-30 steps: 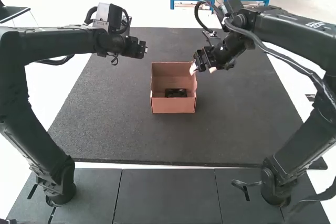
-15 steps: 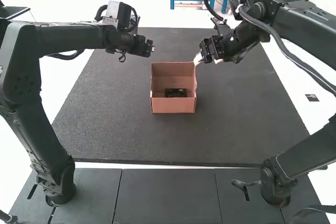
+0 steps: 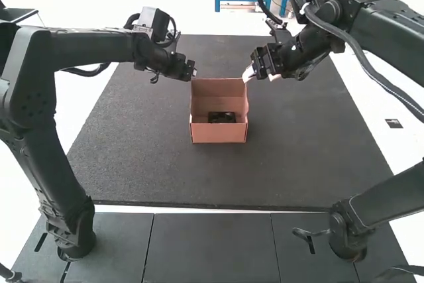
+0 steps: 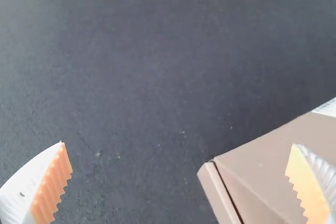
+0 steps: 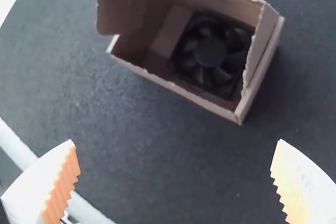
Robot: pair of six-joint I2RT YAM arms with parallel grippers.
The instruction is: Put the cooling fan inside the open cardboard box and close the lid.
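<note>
Leftmost, the left fingers (image 3: 188, 69), white and ribbed with orange pads (image 4: 50, 182): spread wide, gripping nothing, hanging just beside the rear left corner of the cardboard box (image 3: 218, 130). From the left wrist, one pad overlapping a brown corner of that box, the other over bare black mat (image 4: 157, 77); contact with the cardboard impossible to tell.

Next, at the middle of the mat, the cardboard box itself: top open, lid (image 3: 218, 88) standing upright along the far wall, not yet folded down. Inside, flat on the floor of the box, the cooling fan (image 3: 220, 117), dark and round-bladed, hub facing up. From the right wrist, brown walls on every side of the fan, with the tall flap raised at one end.

Further right, the right fingers (image 3: 252, 74): likewise wide apart and empty, poised just beyond the rear right corner of the box, near the lid's upper edge.
</note>
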